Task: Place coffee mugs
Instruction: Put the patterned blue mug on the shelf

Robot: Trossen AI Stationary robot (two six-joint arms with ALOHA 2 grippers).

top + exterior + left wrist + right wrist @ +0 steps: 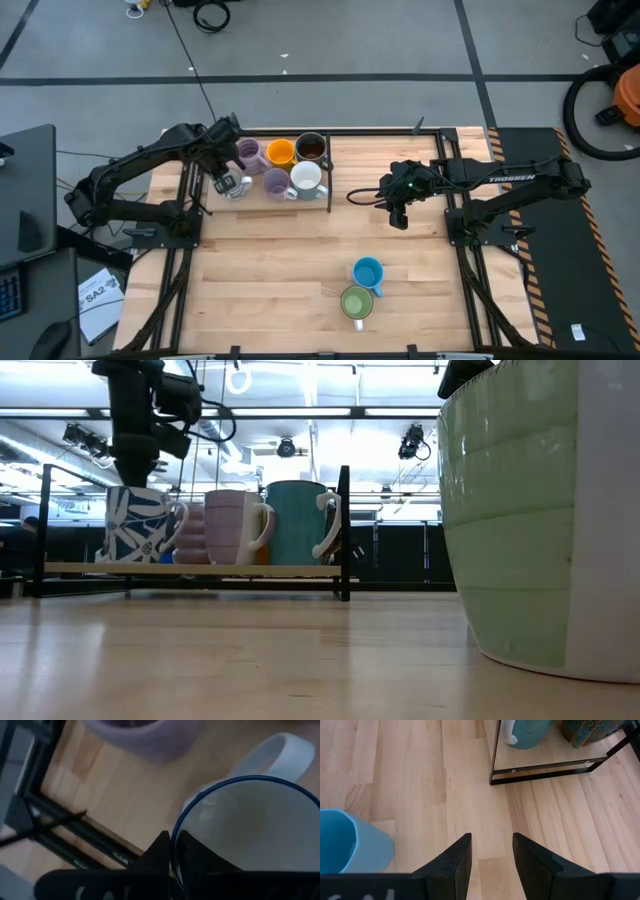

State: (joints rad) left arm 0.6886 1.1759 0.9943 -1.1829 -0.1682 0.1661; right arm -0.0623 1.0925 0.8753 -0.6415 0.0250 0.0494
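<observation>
Here the left tool (228, 184) is clamped on the rim of the white mug with blue pattern (137, 525), one finger inside the cup and one outside, as the left wrist view shows against the blue-edged rim (240, 782). That mug stands on the low black-framed rack (328, 170) at the far left part of the table (290, 270), at the rack's near-left corner. In the rack with it are two purple mugs (250, 154) (277, 183), an orange mug (280, 152), a dark grey mug (311, 147) and a white mug (305, 177), set close together in two rows. In the low view the patterned mug stands upright on the rack's wooden floor, with a pale ribbed mug (236, 526) just beside it and a teal-looking mug (300, 522) next along.

The right tool (397, 205) hangs over bare table to the right of the rack, its fingers (454, 862) apart and holding nothing.

The blue mug (368, 273) and the green mug (357, 302) stand together near the front middle of the table, well apart from the rack, the green one closest to the front edge.
</observation>
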